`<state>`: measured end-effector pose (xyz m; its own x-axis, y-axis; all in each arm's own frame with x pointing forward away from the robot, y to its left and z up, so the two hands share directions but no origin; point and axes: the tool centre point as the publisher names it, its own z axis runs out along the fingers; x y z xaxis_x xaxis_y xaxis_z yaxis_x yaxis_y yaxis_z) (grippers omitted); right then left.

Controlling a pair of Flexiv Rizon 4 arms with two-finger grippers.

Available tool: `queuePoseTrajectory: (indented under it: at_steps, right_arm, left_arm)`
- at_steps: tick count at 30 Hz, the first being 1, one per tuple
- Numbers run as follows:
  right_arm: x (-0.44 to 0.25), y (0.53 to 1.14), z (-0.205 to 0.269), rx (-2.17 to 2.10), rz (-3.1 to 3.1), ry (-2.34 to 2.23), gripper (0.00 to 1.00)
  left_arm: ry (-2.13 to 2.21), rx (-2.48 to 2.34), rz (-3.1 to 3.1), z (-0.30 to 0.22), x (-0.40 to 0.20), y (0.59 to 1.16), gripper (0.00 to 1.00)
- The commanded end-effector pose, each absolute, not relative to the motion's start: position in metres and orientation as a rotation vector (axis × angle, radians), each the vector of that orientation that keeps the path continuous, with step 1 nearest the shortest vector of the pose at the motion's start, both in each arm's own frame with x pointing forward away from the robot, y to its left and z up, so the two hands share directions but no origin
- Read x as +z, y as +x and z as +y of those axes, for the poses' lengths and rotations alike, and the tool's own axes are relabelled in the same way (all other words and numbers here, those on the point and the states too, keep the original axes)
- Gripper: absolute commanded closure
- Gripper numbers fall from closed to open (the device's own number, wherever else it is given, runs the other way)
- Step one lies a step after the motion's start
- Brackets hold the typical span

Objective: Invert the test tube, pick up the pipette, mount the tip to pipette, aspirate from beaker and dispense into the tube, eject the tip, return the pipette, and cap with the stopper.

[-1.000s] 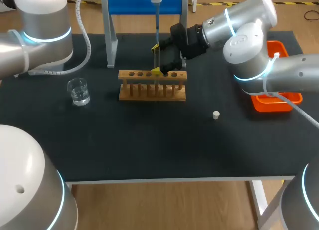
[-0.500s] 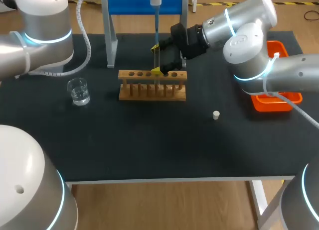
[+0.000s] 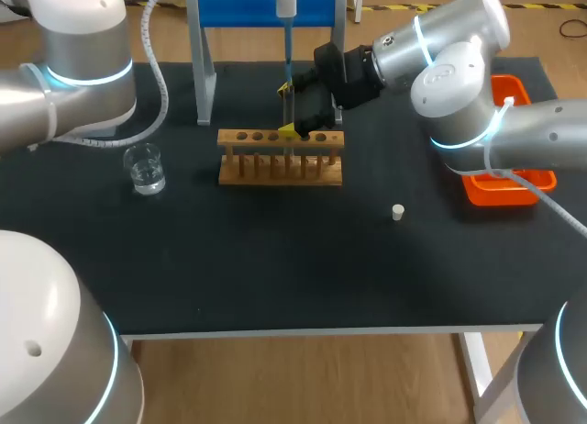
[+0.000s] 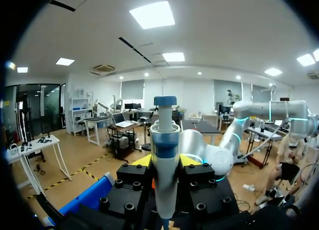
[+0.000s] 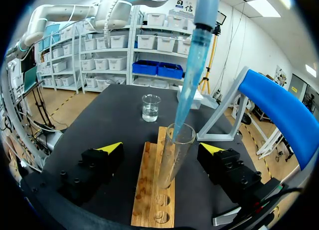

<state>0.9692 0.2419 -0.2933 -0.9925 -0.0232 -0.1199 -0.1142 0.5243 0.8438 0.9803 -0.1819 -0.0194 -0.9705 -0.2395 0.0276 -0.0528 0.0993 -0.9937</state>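
My left gripper (image 4: 165,163) is shut on the white and blue pipette (image 4: 165,155), held upright above the rack. Its blue tip (image 5: 191,78) reaches down into the mouth of the clear test tube (image 5: 171,158). The tube stands upright in the wooden rack (image 3: 281,158). My right gripper (image 5: 162,149) is open, one finger on each side of the tube, neither touching it. The glass beaker (image 3: 145,168) of clear liquid stands left of the rack. The small white stopper (image 3: 397,212) lies on the mat to the rack's right.
A blue pipette stand (image 3: 266,6) on grey legs rises just behind the rack. An orange tray (image 3: 510,187) sits at the table's right edge, under my right arm. Bare black mat (image 3: 275,259) stretches in front of the rack to the front edge.
My left arm's upper links have shifted slightly near the top left. The pipette has moved down a little; the tube and my right gripper stay where they were.
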Motion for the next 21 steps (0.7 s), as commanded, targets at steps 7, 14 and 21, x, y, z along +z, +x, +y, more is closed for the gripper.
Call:
queuePoseTrajectory:
  at_steps: [7, 14, 21]
  right_arm:
    - [-0.2921, 0.9696, 0.2413, 1.479, 2.666, -0.122, 0.00]
    - [-0.2921, 0.9696, 0.2413, 1.479, 2.666, -0.122, 0.00]
    - [-0.2921, 0.9696, 0.2413, 1.479, 2.666, -0.122, 0.00]
  left_arm:
    - [-0.301, -1.994, 2.222, -0.1805, -0.0232, 0.9816, 1.00]
    - [-0.301, -1.964, 2.227, -0.1786, -0.0243, 0.9828, 1.00]
    - [-0.287, -1.964, 2.206, -0.1782, -0.0248, 0.9846, 1.00]
